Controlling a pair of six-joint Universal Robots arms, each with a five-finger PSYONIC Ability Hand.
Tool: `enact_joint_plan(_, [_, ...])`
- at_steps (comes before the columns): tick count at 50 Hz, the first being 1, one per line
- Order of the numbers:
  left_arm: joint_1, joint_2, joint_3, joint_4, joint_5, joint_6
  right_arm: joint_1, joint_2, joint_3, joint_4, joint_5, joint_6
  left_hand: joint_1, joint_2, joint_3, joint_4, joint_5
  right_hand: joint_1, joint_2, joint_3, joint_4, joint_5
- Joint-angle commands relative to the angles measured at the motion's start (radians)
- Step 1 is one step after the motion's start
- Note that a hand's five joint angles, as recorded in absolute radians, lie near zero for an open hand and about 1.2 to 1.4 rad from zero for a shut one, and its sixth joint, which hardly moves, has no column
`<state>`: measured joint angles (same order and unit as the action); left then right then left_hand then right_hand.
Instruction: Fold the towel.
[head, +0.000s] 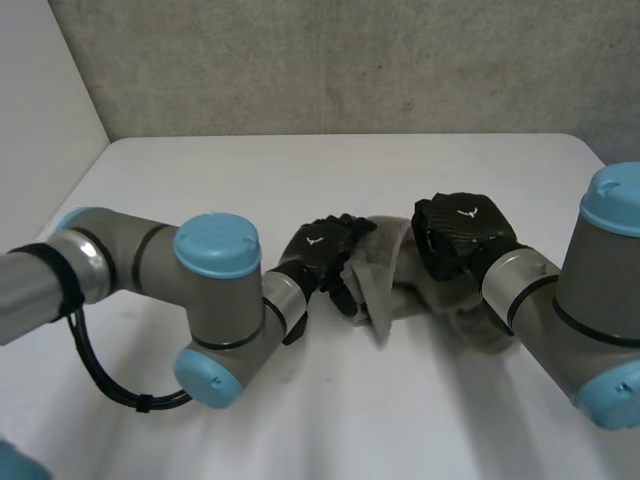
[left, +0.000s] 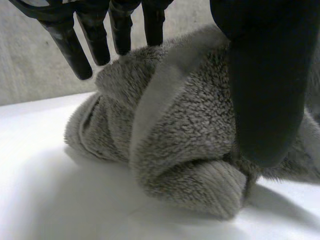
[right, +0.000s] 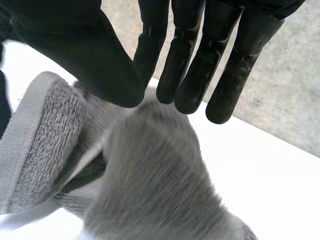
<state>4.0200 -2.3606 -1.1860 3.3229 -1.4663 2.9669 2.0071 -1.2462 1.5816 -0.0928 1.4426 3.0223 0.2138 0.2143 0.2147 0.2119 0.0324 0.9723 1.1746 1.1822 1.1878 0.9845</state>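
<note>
Left hand (head: 322, 252) at left end of towel (head: 388, 268): straight fingers (left: 122, 30) behind bunched fold, thumb (left: 267, 90) in front, cloth between them not yet pinched. Towel is grey terry, crumpled in heap mid white table (head: 300, 170), between both hands, flat hem band showing. Judged light, soft, limp, won't hold shape; plush pile should grip well. Best hold at hem band or corner, not bulk. Right hand (head: 465, 238) over towel's right end, fingers straight and relaxed, clasping nothing.

Bright, even overhead light — white table (head: 300, 170) nr washed out, no hard glare. Soft-edged shadow on table round base of grey towel (left: 190, 150), darkest just under its folds.
</note>
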Motion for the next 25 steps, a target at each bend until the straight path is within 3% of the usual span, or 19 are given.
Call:
enact_joint_plan(1, [-0.012, -0.075, 0.068, 0.001, -0.019, -0.009, 0.015, -0.068, 0.041, 0.001, -0.008, 0.003, 0.819, 0.819, 0.818, 0.821, 0.826, 0.424, 0.222, 0.214, 0.209, 0.237])
enact_joint_plan(5, [-0.012, -0.066, 0.086, 0.004, -0.095, -0.005, 0.004, -0.071, 0.038, -0.004, -0.005, 0.000, 0.980, 0.980, 0.979, 0.982, 0.987, 0.424, 0.222, 0.214, 0.209, 0.237])
enact_joint_plan(7, [-0.009, -0.023, 0.124, 0.003, -0.190, -0.006, -0.007, -0.061, 0.018, -0.016, -0.005, -0.016, 1.147, 1.147, 1.146, 1.149, 1.154, 0.424, 0.222, 0.214, 0.209, 0.237])
enact_joint_plan(9, [-0.001, 0.015, 0.141, 0.000, -0.215, -0.009, -0.010, -0.050, 0.002, -0.036, -0.005, -0.032, 1.151, 1.150, 1.150, 1.152, 1.157, 0.424, 0.222, 0.214, 0.209, 0.237])
enact_joint_plan(17, [0.085, 0.219, 0.161, -0.031, -0.172, -0.011, -0.018, 0.059, -0.106, -0.076, 0.013, -0.152, 1.130, 1.130, 1.129, 1.132, 1.137, 0.424, 0.222, 0.214, 0.209, 0.237])
enact_joint_plan(18, [0.096, 0.254, 0.148, -0.049, -0.166, -0.012, -0.019, 0.063, -0.112, -0.076, 0.015, -0.149, 1.118, 1.118, 1.117, 1.120, 1.125, 0.300, 0.098, 0.090, 0.085, 0.113])
enact_joint_plan(19, [0.096, 0.254, 0.147, -0.049, -0.166, -0.012, -0.019, 0.067, -0.114, -0.076, 0.019, -0.140, 1.118, 1.118, 1.117, 1.120, 1.125, -0.076, -0.278, -0.286, -0.292, -0.263])
enact_joint_plan(20, [0.106, 0.289, 0.114, -0.077, -0.161, -0.012, -0.019, 0.067, -0.114, -0.076, 0.019, -0.140, 1.095, 1.095, 1.094, 1.097, 1.102, -0.080, -0.282, -0.290, -0.295, -0.267])
enact_joint_plan(21, [0.106, 0.290, 0.114, -0.077, -0.161, -0.012, -0.021, 0.070, -0.114, -0.076, 0.024, -0.125, 1.095, 1.094, 1.094, 1.097, 1.102, -0.333, -0.535, -0.543, -0.548, -0.520])
enact_joint_plan(25, [0.126, 0.378, -0.036, -0.143, -0.157, -0.011, -0.033, 0.088, -0.115, -0.071, 0.027, -0.068, 1.022, 1.021, 1.021, 1.024, 1.029, -0.494, -0.696, -0.704, -0.709, -0.681])
